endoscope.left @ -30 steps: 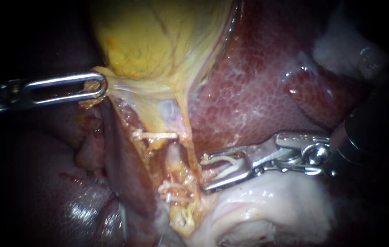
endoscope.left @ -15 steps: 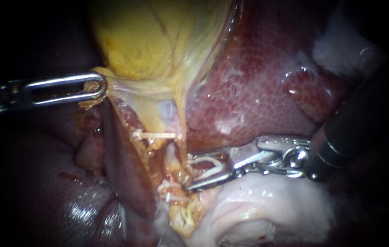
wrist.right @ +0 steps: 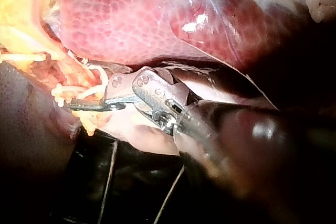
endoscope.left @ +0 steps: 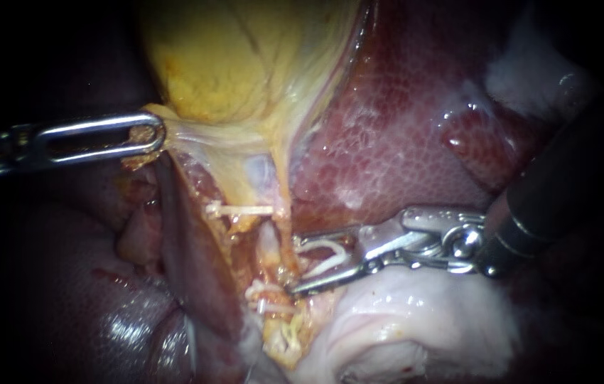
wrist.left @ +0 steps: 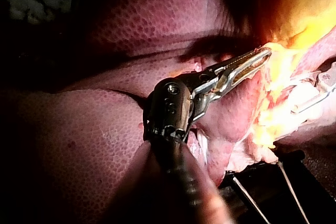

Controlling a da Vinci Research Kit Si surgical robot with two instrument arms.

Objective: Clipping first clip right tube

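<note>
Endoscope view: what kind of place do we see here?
Likely a surgical training bench: a liver and gallbladder lie on dark sheeting; my left instrument grips the gallbladder, my right instrument carries a white clip.

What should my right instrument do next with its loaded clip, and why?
Probably ease the right instrument slightly further across the tube before squeezing. Its pincer holds the open clip with tips only at the tube's edge, so the tube seems not yet fully inside. The left instrument holds the gallbladder taut.
</note>
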